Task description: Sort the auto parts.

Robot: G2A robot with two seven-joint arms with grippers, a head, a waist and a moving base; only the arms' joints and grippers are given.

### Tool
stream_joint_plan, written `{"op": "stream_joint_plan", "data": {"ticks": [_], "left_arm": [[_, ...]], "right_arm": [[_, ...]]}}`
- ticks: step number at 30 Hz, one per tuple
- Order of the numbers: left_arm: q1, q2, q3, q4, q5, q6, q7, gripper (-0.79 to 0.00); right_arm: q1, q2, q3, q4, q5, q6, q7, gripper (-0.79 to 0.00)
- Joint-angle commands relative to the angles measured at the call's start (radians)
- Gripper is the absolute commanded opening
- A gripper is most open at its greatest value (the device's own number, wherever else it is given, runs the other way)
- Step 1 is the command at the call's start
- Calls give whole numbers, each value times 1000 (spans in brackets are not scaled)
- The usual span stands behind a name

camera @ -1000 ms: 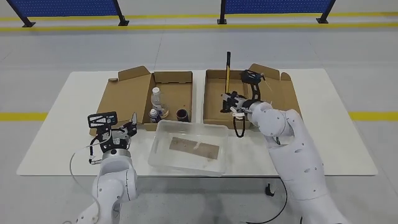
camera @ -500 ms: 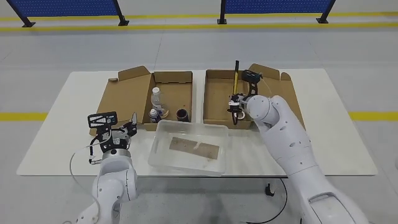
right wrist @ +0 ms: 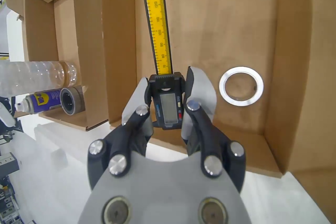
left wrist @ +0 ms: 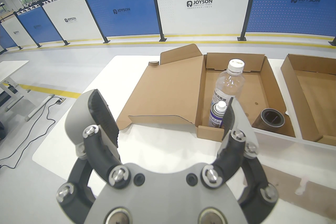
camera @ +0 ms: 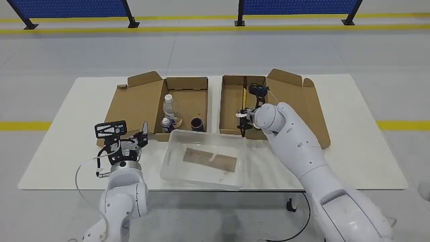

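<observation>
My right gripper (right wrist: 168,83) is shut on the black display head of a digital caliper (right wrist: 155,12), whose yellow scale runs along the left inner wall of the right cardboard box (right wrist: 236,12). In the top view the right gripper (camera: 243,115) hangs over the near left part of that right box (camera: 232,129). A silver ring (right wrist: 241,89) lies on the box floor beside the gripper. The left box (camera: 188,94) holds a clear bottle (left wrist: 229,83), a spray can (left wrist: 216,114) and a dark cylinder (left wrist: 271,118). My left gripper (left wrist: 168,114) is open and empty over the table's near left.
A clear plastic tray (camera: 176,153) sits at the front middle of the white table (camera: 80,121), just before both boxes. Open box flaps (camera: 138,101) (camera: 302,104) spread outward to the left and right. A black fixture (camera: 109,130) is mounted on the left arm.
The right arm has reached down into the right box, lowering the caliper toward the box's floor and tilting it a little. The left arm stayed still.
</observation>
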Motion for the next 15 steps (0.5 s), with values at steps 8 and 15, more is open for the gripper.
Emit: {"op": "stream_joint_plan", "data": {"ticks": [8,15], "left_arm": [[0,0,0,0,0,0,0,0],[0,0,0,0,0,0,0,0]], "right_arm": [[23,-19,-16,32,13,-24,-32,0],[-36,5,55,-109,41,-102,-128,0]]}}
